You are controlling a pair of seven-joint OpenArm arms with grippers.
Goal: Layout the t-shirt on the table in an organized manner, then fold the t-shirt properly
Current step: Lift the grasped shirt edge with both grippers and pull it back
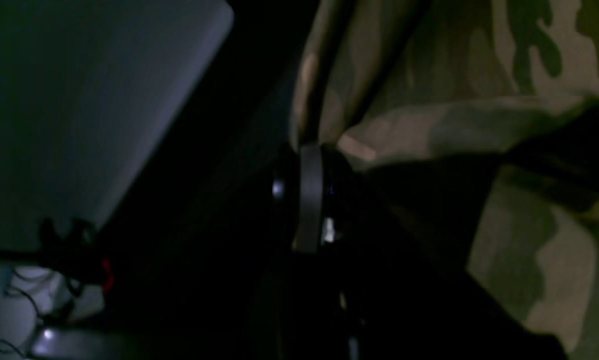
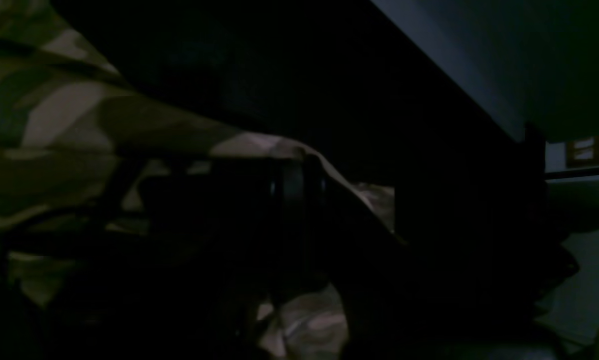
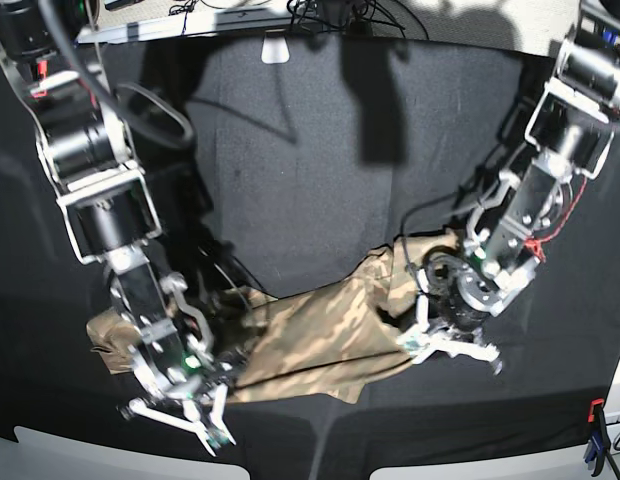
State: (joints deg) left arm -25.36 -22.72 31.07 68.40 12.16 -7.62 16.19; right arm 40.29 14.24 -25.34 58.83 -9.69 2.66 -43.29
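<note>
- Left end effector (image 3: 452, 345), on the base view's right, is pressed together on the right-hand edge of the soft camouflage-print t-shirt in tan, beige and olive (image 3: 320, 335); the left wrist view shows cloth bunched at its closed tips.
- Right end effector (image 3: 180, 412), on the base view's left, is likewise pressed together on the shirt's left-hand part; the right wrist view shows cloth draped over its dark tips.
- T-shirt lies crumpled in a loose band between the two end effectors, on the near half of the wide worktop covered in black cloth (image 3: 310, 150).
- No containers are in view.
- Black cables (image 3: 330, 12) cluster at the far worktop edge; a blue and orange clamp (image 3: 594, 448) grips the near right corner.
- Far half of the worktop is bare black cloth; both arms reach in from the far edge.
</note>
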